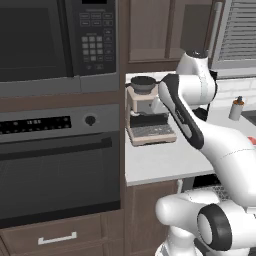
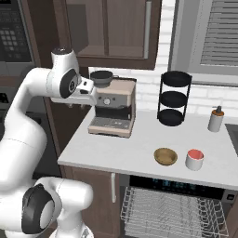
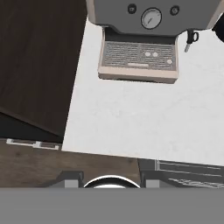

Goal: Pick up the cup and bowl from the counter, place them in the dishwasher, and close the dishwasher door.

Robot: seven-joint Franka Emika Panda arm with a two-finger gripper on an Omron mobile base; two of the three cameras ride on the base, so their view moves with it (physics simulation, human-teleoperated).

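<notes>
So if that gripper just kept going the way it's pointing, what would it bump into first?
Most likely the bare counter, just in front of the coffee machine. The hand view looks down on that patch with nothing in between, though the exact spot is hard to judge.

Tabletop (image 2: 121, 153): pale grey-white, smooth, faintly mottled like stone, matt. Cabinets (image 2: 93, 190) beneath: brown wood with visible grain. Bowl (image 2: 165, 156): tan-brown, matt, wood-like. Cup (image 2: 195, 159): white outside, red inside, smooth. Coffee machine (image 2: 113, 109): beige body, grey metal-looking drip grille. Dishwasher (image 2: 174, 209): grey wire racks, black glossy control strip. Oven (image 1: 57, 175): dark glass front, glossy. Tiered stand (image 2: 174, 98): black, matt.
</notes>
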